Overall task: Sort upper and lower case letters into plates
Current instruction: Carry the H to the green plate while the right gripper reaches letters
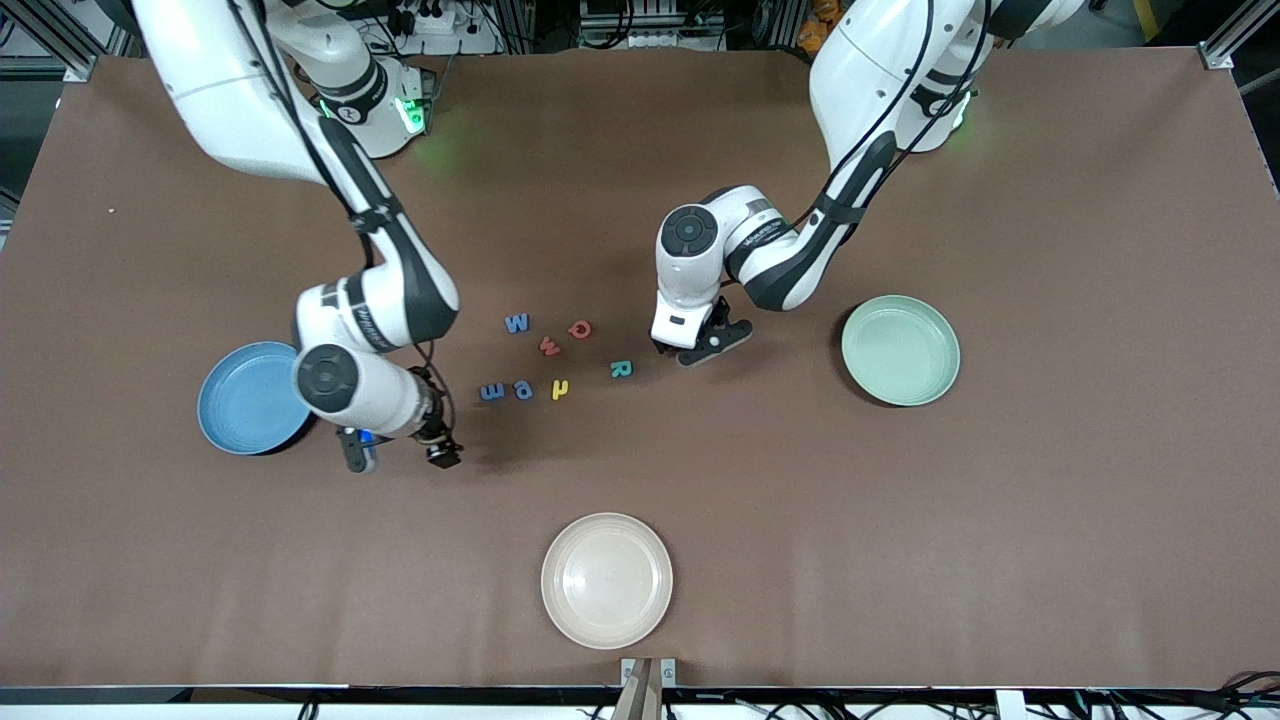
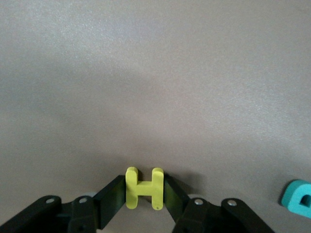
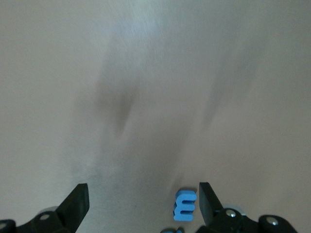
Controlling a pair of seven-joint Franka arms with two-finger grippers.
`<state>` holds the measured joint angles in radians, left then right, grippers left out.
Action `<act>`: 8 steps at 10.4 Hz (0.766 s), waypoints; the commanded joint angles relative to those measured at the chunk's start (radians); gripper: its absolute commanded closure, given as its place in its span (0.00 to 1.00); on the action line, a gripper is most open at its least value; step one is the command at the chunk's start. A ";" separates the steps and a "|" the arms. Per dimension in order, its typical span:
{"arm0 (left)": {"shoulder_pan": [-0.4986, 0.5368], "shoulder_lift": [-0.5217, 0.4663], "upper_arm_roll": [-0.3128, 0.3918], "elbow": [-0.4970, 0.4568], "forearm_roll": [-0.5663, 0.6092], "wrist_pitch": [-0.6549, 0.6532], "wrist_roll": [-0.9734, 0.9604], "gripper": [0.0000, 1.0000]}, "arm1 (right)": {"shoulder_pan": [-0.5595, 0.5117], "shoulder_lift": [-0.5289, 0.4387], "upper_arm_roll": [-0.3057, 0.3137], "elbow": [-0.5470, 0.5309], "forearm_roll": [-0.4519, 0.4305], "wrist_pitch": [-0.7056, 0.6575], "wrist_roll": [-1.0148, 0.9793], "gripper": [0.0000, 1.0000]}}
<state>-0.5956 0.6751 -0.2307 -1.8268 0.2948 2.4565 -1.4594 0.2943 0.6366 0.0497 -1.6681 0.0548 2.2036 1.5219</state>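
The brown felt-like table (image 1: pixel 1050 520) carries three round shallow plates: a bright blue plate (image 1: pixel 240 400) toward the right arm's end, a pale mint green plate (image 1: pixel 900 350) toward the left arm's end, and a cream-white plate (image 1: pixel 606 580) nearest the front camera, at about six o'clock from the letter cluster; all three are empty. Taking the small red lower-case w (image 1: pixel 549 346) as the clock's centre, the blue capital W (image 1: pixel 516 323) lies at ten o'clock, the red capital Q (image 1: pixel 580 328) at two o'clock, the teal capital R (image 1: pixel 620 369) at four o'clock, the yellow n-like lower-case letter (image 1: pixel 560 389) at five o'clock, the blue lower-case e (image 1: pixel 523 390) at seven o'clock and the blue lower-case m (image 1: pixel 492 391) at eight o'clock. The left gripper (image 1: pixel 700 350) sits low over the table just beside the teal R, between it and the mint plate, its fingers pinched closed on the yellow capital H (image 2: pixel 144 188), which lies flat between the pads at table level. The right gripper (image 1: pixel 400 455) is moving beside the blue plate, fingers spread wide and holding nothing, with a blue letter lying just inside one fingertip in its wrist view. The step in hand looks like the pickup of the first capital; next the H needs lifting clear and carrying to three o'clock, over the mint plate, for release.
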 commanded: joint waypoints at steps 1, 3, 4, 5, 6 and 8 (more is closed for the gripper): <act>0.026 -0.018 0.002 -0.002 0.026 -0.066 0.062 0.83 | 0.028 -0.038 -0.005 -0.040 -0.006 -0.054 0.089 0.00; 0.039 -0.032 0.001 0.000 0.018 -0.079 0.085 0.83 | 0.025 -0.092 -0.005 -0.132 -0.004 -0.032 0.090 0.00; 0.042 -0.038 0.001 0.006 0.018 -0.109 0.089 0.83 | 0.023 -0.118 -0.004 -0.181 -0.003 0.013 0.090 0.00; 0.049 -0.043 0.001 0.023 0.017 -0.144 0.123 0.83 | 0.025 -0.142 -0.004 -0.235 0.003 0.078 0.092 0.00; 0.065 -0.058 0.001 0.023 0.014 -0.174 0.178 0.83 | 0.029 -0.152 -0.002 -0.264 0.005 0.126 0.106 0.00; 0.094 -0.100 0.001 0.020 -0.058 -0.238 0.302 0.83 | 0.049 -0.147 -0.004 -0.268 0.005 0.143 0.158 0.00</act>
<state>-0.5226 0.6285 -0.2280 -1.7936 0.2830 2.2775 -1.2470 0.3229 0.5270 0.0487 -1.8884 0.0553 2.3185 1.6314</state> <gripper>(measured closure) 0.665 0.000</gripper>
